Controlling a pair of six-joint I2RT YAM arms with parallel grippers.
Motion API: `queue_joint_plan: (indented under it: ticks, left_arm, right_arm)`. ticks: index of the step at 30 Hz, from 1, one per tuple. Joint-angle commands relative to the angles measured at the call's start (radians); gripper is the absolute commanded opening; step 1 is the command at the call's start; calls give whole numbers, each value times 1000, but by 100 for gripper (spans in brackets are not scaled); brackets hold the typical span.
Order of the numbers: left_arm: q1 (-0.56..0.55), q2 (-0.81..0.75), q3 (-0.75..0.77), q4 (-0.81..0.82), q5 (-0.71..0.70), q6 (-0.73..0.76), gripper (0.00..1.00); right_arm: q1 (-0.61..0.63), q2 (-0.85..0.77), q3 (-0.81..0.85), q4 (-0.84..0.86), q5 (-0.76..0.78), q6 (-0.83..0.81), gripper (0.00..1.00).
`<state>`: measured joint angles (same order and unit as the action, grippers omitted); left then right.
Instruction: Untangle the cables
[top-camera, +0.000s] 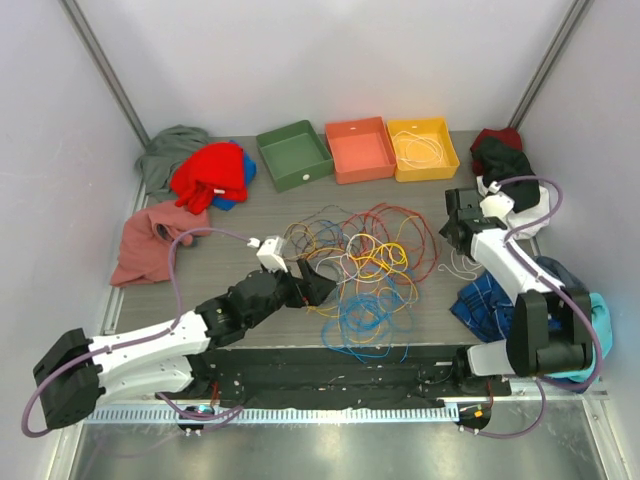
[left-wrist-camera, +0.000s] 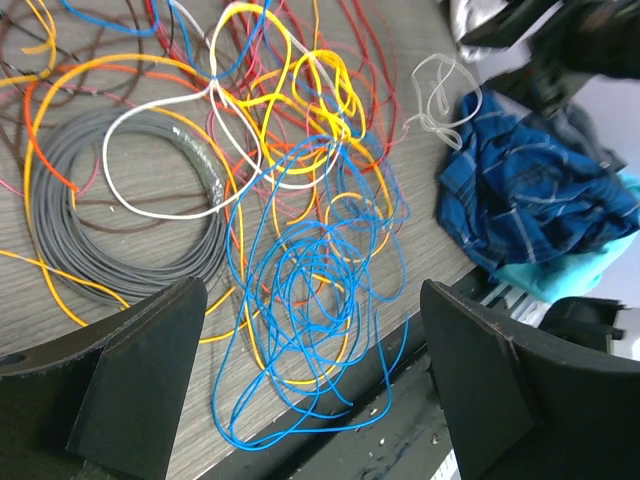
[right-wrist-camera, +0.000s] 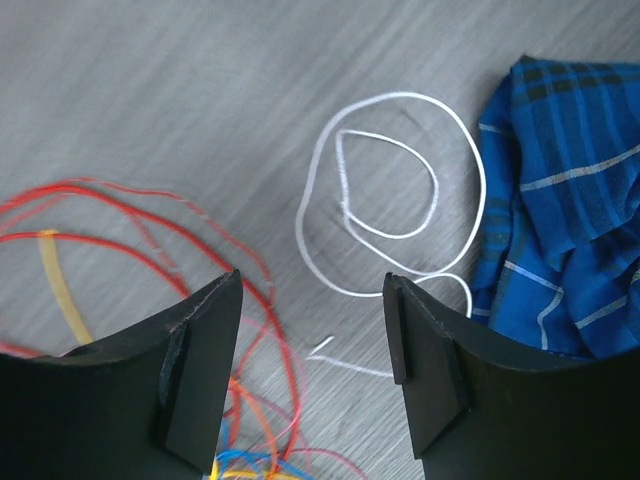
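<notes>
The cables (top-camera: 365, 265) lie in a loose tangle of red, orange, yellow, brown and white loops at the table's middle, with a blue bunch (top-camera: 365, 320) at its near side. My left gripper (top-camera: 315, 285) is open and empty at the tangle's left edge. In the left wrist view it (left-wrist-camera: 315, 385) hangs over the blue cable (left-wrist-camera: 300, 300), with a grey coil (left-wrist-camera: 110, 220) to the left. My right gripper (top-camera: 455, 225) is open and empty. In the right wrist view it (right-wrist-camera: 312, 350) hovers above a separate white cable (right-wrist-camera: 400, 95), with red cable (right-wrist-camera: 270, 305) by its left finger.
Green (top-camera: 293, 153), orange (top-camera: 360, 148) and yellow (top-camera: 423, 147) bins stand at the back; the yellow one holds a white cable. Red (top-camera: 212, 175), pink (top-camera: 150, 240) and grey (top-camera: 170, 150) clothes lie at the left. A blue plaid cloth (top-camera: 485, 300) lies at the right.
</notes>
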<state>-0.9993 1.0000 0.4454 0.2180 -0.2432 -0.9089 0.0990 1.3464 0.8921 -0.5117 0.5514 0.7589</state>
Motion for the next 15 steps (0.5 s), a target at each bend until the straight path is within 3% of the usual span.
queue_joint_plan:
  ticks: [1,9,11,15]
  left_arm:
    - [-2,-84,-7,-21,-56,15,93]
    - [-1,-155,-53,-32,-100,7,94]
    - [-1,-158,-54,-34,-102,11,94]
    - [-2,-156,-50,-40,-100,11,94]
  right_arm:
    - [-30,98,15,-45,42,6,66]
    - [-114,220,14,-17,25,-13,64]
    - [-133,243,27,-13,-14,-38,58]
    - [-163,270,22,9,-77,-70,32]
